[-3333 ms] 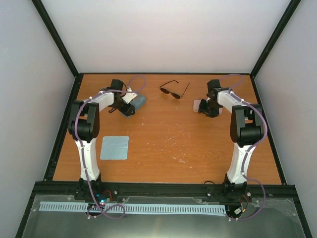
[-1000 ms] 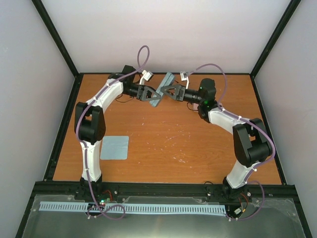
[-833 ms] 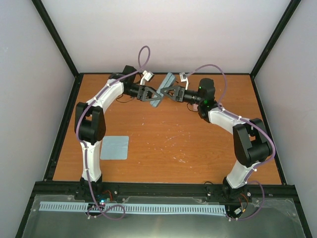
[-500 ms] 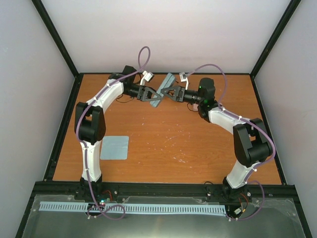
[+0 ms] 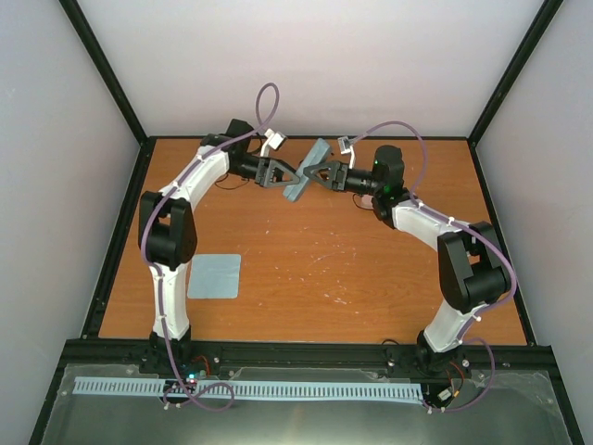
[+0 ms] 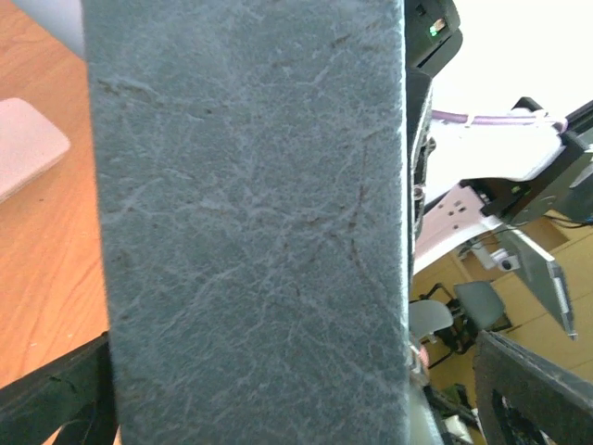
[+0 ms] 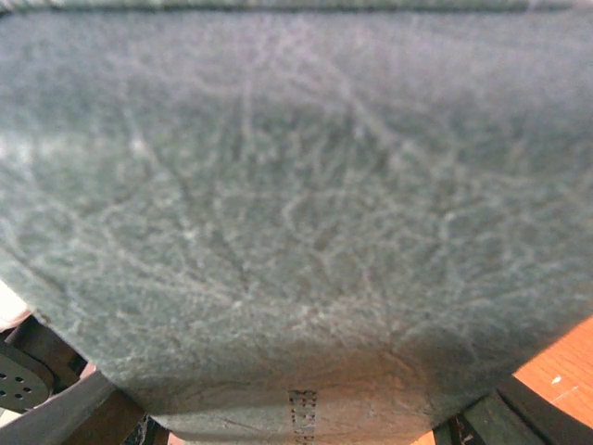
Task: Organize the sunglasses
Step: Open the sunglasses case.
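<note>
Left gripper (image 5: pixel 283 175) stands spread wide around the blue-grey case (image 5: pixel 297 189), one finger clear of it. Right gripper (image 5: pixel 315 172) pinches that case aloft over the table's (image 5: pixel 371 278) far middle. The sunglasses lie on the table, mostly hidden beneath the case and right gripper, not yet packed.

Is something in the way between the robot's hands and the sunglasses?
Yes. A blue-grey case sits right between the left gripper and the right gripper, at the far side of the table. It fills both wrist views, and only small parts of the sunglasses show right now.
</note>
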Robot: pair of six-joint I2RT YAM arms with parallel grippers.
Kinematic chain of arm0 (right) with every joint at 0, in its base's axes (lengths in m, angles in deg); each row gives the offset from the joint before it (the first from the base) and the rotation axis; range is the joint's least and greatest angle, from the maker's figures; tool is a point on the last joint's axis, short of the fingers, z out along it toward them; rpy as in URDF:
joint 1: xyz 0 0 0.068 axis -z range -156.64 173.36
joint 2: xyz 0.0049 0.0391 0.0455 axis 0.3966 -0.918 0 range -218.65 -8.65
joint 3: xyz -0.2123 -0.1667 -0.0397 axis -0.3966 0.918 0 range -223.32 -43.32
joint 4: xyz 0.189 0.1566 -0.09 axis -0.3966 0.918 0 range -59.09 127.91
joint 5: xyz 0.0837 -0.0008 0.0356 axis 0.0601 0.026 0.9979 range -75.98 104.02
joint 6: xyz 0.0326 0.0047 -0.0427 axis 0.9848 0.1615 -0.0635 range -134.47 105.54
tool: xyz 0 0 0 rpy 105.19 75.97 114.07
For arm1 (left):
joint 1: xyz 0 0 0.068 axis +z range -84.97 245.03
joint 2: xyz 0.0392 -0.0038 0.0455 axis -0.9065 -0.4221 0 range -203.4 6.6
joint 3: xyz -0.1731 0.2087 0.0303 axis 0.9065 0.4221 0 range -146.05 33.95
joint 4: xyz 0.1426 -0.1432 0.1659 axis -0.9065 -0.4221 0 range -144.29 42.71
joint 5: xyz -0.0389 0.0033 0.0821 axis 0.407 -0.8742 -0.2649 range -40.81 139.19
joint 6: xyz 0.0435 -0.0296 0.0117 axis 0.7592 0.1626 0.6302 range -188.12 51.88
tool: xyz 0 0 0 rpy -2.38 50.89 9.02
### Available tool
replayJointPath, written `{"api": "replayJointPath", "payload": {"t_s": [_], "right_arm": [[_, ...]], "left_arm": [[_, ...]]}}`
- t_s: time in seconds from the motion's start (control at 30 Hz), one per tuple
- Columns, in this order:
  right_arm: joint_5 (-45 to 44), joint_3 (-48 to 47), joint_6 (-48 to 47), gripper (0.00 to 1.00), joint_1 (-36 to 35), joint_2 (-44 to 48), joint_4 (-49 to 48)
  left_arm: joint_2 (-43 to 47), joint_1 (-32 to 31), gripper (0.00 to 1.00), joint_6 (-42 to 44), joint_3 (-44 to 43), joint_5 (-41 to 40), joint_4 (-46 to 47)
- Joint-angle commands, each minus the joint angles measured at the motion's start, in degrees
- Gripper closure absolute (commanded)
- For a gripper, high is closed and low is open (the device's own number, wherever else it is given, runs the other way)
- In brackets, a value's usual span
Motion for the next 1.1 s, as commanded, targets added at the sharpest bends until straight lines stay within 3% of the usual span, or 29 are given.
{"api": "replayJointPath", "payload": {"t_s": [0.0, 0.43, 0.77, 1.07], "right_arm": [[1.39, -0.46, -0.92, 0.6, 0.17, 2.6, -1.26], [5.16, -1.4, -4.06, 0.6, 0.17, 5.47, 5.08], [6.52, -1.1, -8.17, 0.62, 0.17, 8.74, 12.06], [3.56, -1.09, -12.0, 0.62, 0.3, 8.1, 17.81]], "left_arm": [[0.65, 0.66, 0.01, 3.66, -3.77, -4.56, -2.84], [-3.37, 1.31, 0.01, 7.0, -4.18, -14.97, -2.32], [-8.62, 5.72, 0.0, 6.62, -9.36, -18.64, -2.05], [-8.77, 7.0, 0.01, 6.38, -12.83, -16.72, -3.76]]}}
